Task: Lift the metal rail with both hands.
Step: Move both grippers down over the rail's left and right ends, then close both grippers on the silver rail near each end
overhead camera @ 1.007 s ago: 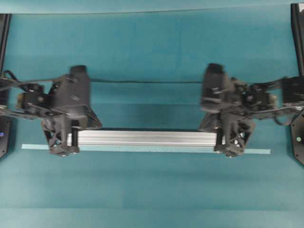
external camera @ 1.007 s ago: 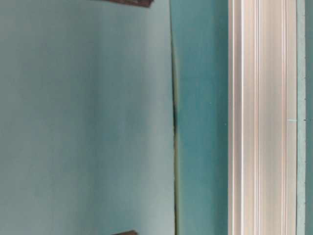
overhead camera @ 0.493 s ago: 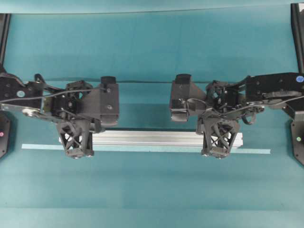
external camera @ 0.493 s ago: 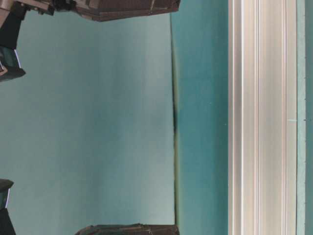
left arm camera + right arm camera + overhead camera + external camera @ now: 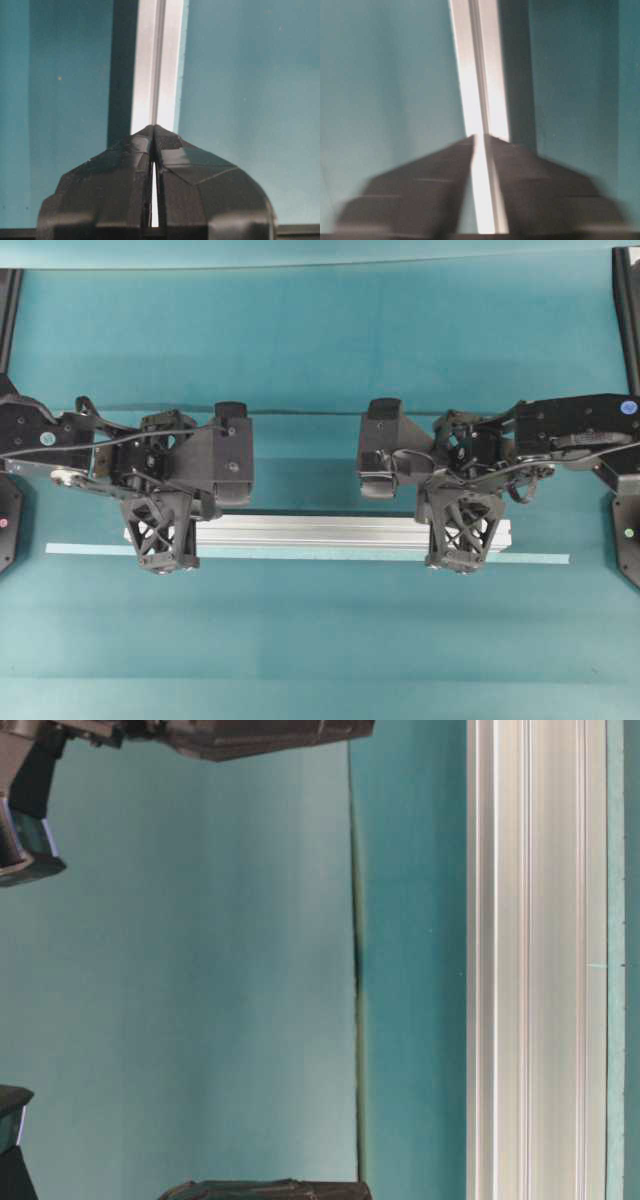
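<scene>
From where I stand, the near part of the tabletop (image 5: 320,640) is bare teal cloth. Then comes a thin pale-green tape strip (image 5: 90,550) running left to right, and touching its far edge lies the metal rail (image 5: 310,531), flat on the tabletop about midway between the near and far edges, parallel to them.

Over the rail's left end hangs the left gripper (image 5: 165,562), fingers pointing down; in its wrist view the two fingers (image 5: 125,170) are pressed tip to tip, clenched on nothing, with the rail showing beyond them. The right gripper (image 5: 458,560) stands over the right end. Its wrist picture is smeared with motion, yet a bright slit shows between its fingers (image 5: 435,175), so they stand parted with nothing between them.

Compared with a second ago, neither arm has slid along the rail: then, as now, a stub of rail sticks out past each. The right fingers, then closed, have begun to part.

I would judge the lift not begun: the rail rests down, ungrasped. The left fingers must spread too before either hand can straddle it.

Beyond the arms the cloth runs clear to the far edge.
</scene>
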